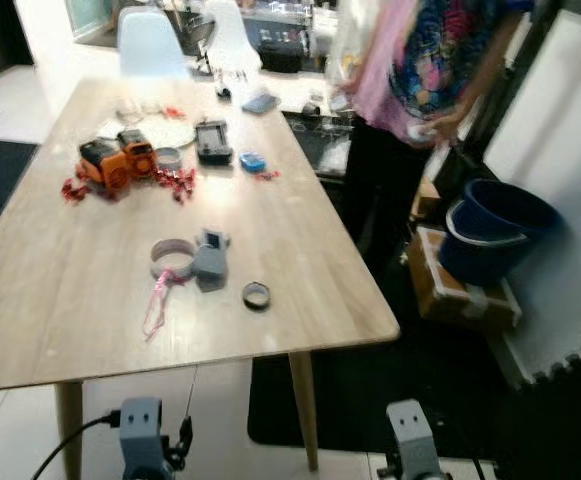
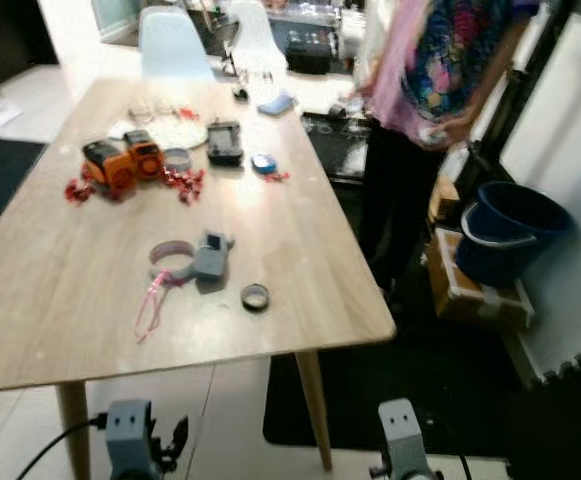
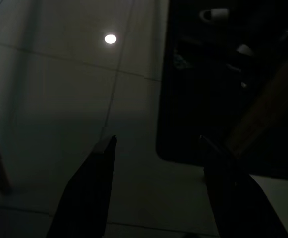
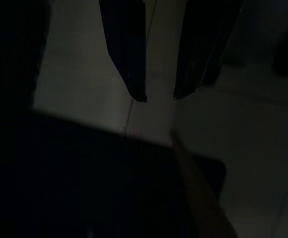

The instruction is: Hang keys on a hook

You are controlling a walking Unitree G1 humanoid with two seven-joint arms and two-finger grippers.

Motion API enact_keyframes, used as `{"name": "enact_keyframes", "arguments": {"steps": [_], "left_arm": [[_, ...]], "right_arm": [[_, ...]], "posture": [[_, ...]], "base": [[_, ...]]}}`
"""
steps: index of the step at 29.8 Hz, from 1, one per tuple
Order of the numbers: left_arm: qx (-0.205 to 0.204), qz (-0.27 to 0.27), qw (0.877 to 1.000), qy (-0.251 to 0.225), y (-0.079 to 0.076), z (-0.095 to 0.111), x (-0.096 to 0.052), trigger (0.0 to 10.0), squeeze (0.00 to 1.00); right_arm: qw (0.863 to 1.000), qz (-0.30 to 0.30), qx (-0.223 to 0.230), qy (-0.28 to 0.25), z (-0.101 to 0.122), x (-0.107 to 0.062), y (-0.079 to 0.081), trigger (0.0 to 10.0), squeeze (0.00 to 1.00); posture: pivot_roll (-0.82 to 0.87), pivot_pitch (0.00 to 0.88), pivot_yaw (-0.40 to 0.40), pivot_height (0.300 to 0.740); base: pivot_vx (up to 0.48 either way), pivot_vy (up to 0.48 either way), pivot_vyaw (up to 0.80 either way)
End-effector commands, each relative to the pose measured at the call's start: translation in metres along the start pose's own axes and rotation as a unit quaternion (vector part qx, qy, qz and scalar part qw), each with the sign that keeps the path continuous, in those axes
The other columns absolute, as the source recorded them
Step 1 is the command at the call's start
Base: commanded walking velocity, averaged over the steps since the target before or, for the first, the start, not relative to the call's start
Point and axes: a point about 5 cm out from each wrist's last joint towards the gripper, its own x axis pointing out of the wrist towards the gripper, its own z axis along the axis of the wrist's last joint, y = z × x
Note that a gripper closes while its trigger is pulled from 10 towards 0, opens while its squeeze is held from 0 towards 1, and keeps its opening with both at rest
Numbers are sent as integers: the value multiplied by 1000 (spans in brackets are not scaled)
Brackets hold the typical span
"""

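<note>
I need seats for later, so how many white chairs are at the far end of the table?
2. One chair stands at the table's far end; the other chair is just to its right, farther back. More may be hidden beyond the frame.

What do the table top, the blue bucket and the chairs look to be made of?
Table: pale wood or wood-look laminate, matt, with visible grain. Bucket: likely plastic, dark blue with a smooth, slightly shiny wall. Chairs: probably moulded plastic, with smooth one-piece pale shells.

Left gripper point(image 3: 156, 141): arm hanging low, two black fingers spread wide, holding nothing; right gripper point(image 4: 158, 96): arm likewise low, fingers parted by a narrower gap, empty.
</note>
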Motion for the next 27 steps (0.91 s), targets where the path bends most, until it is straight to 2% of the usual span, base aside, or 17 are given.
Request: {"name": "enact_keyframes", "arguments": {"steps": [1, 10, 27], "left_arm": [[-3, 8, 1000, 7, 2, -4, -2, 10000, 0], [-4, 32, 999, 4, 9, -5, -6, 10000, 0], [4, 16, 1000, 6, 9, -8, -10, 10000, 0]], "right_arm": [[1000, 4, 5, 11, -8, -2, 4, 10000, 0], [1000, 5, 5, 14, -9, -2, 3, 10000, 0], [1000, 9, 5, 16, -10, -2, 6, 10000, 0]], "posture": [[70, 40, -90, 740], [68, 38, -87, 740], [70, 44, -87, 740]], "base": [[0, 0, 0], [0, 0, 0], [0, 0, 0]]}}
